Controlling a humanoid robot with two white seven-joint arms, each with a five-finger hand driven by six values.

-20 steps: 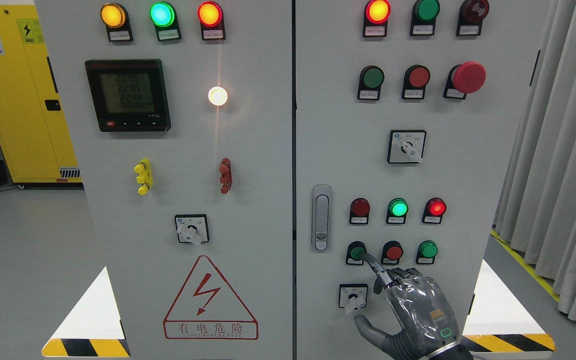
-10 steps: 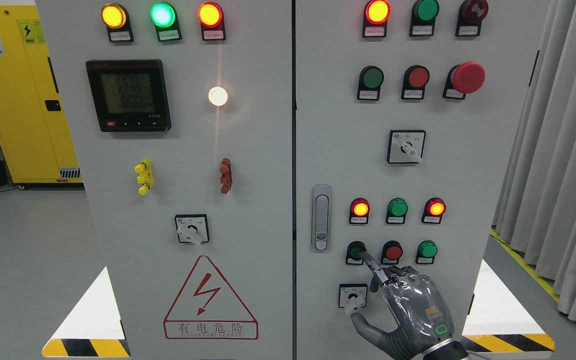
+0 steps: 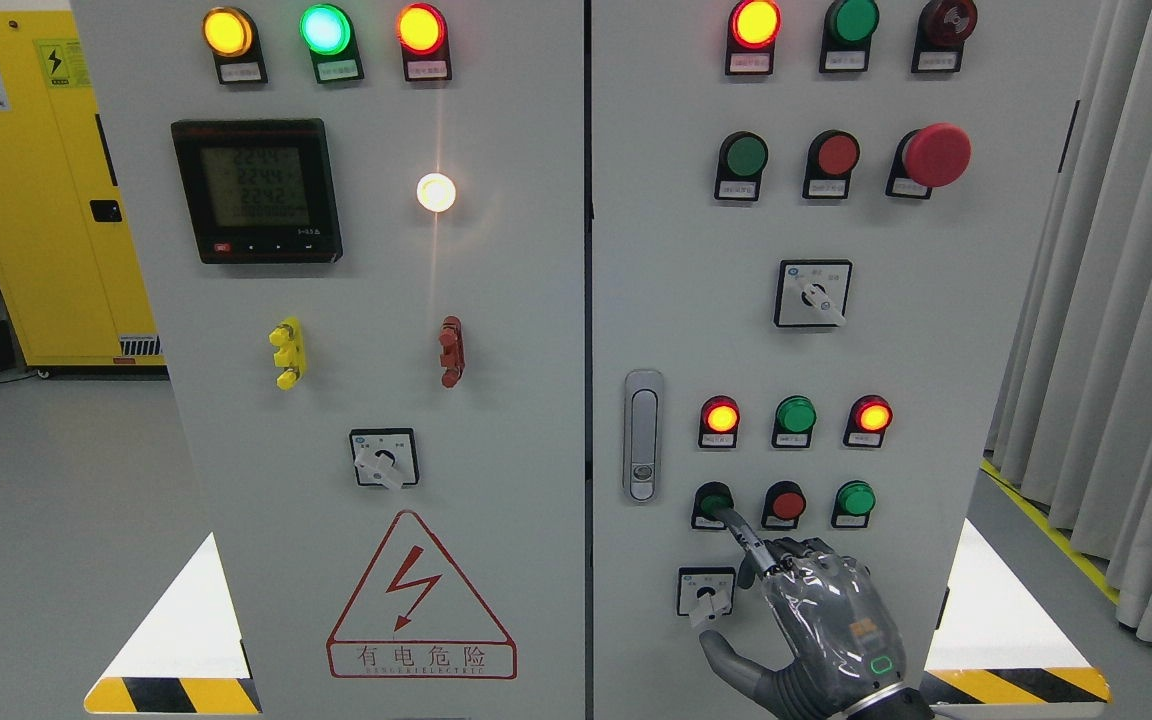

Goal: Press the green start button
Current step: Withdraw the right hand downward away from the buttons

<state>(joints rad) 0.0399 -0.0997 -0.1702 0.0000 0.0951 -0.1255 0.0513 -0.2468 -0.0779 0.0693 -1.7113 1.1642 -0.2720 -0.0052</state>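
The green button (image 3: 709,499) is the left one in the lower row of the right cabinet door (image 3: 916,330). My right hand (image 3: 821,615) comes up from the bottom edge. Its index finger (image 3: 742,532) is stretched out with the tip on the green button. The other fingers are curled and the thumb (image 3: 726,655) sticks out to the left below the selector switch (image 3: 706,592). The hand holds nothing. Above the button, the left red lamp (image 3: 720,416) and the right red lamp (image 3: 872,415) glow, and the green lamp (image 3: 795,414) between them is dark. The left arm is out of view.
A red button (image 3: 786,503) and another green button (image 3: 854,498) sit right of the pressed one. The door handle (image 3: 643,435) is to its left. A red mushroom stop button (image 3: 937,155) is higher up. Curtains (image 3: 1116,330) hang on the right, and a yellow cabinet (image 3: 26,190) stands far left.
One second ago the middle green lamp was lit and the left red lamp dark; now the left red lamp glows and the green one is off. The index fingertip stays on the button.
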